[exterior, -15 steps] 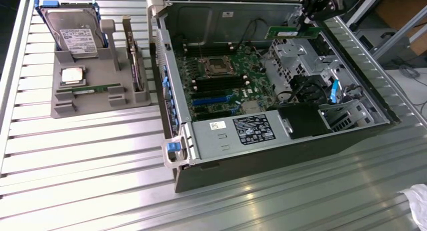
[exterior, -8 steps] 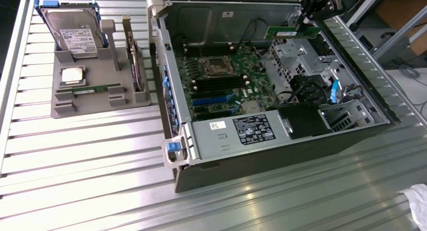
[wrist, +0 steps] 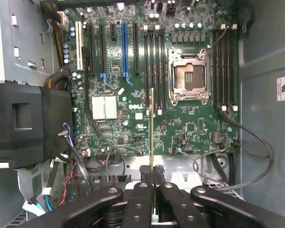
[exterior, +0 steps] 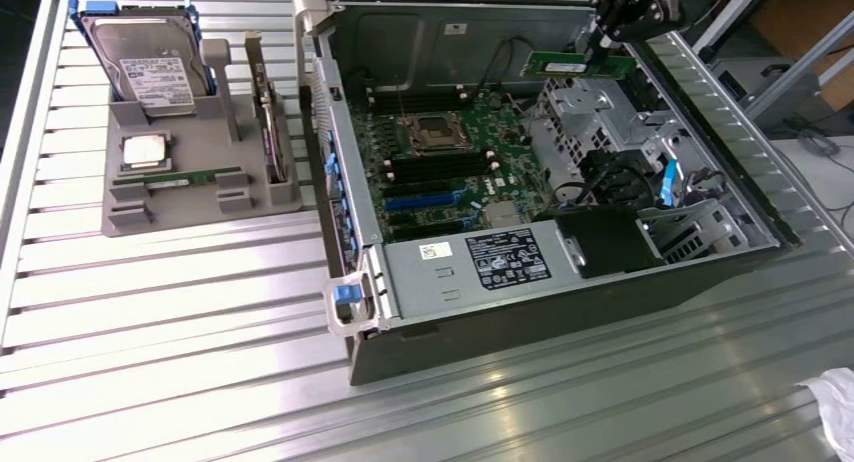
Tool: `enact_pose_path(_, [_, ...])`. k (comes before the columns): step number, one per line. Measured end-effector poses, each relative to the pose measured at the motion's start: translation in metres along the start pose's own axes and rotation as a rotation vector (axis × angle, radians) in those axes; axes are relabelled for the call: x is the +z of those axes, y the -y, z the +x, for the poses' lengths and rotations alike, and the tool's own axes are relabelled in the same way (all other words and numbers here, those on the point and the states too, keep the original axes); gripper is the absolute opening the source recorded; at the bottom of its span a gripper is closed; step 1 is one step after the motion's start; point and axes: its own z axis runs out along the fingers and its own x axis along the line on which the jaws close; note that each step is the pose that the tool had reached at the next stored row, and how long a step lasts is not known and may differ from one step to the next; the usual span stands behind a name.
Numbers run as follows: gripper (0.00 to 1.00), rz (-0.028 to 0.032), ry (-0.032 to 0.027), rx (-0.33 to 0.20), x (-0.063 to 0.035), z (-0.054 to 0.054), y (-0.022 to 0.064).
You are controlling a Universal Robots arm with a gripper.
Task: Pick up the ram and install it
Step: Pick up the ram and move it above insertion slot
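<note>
**While the ram (exterior: pixel 577 64) hung over the open computer case (exterior: pixel 534 327)**

Where the black, jointed fingers (wrist: pixel 141 199) of the gripper (wrist: pixel 152 176) met, they were pinched shut on the ram, a thin green board that the wrist view caught edge-on as a narrow line with a brassy edge. It was held above the glossy green motherboard (wrist: pixel 133 118), with its square metal-framed processor socket (wrist: pixel 189 78) and long black memory slots (wrist: pixel 154 61). The sheet-metal case sat on a ribbed aluminium table (exterior: pixel 160 312). At the exterior view's left, a grey moulded holder (exterior: pixel 174 207) carried a silver hard drive (exterior: pixel 154 67) and a square processor chip (exterior: pixel 144 150).
</note>
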Motion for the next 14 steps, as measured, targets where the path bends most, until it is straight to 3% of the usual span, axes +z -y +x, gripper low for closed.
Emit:
enact_pose_path(4, [0.12,0.0000,0.0004,0.000,0.0002,0.000,-0.0020])
enact_pose_path(9, [0.12,0.0000,0.0002,0.000,0.0008,0.001,-0.0141])
enact_pose_path(14, [0.12,0.0000,0.0002,0.000,0.0008,0.001,-0.0150])
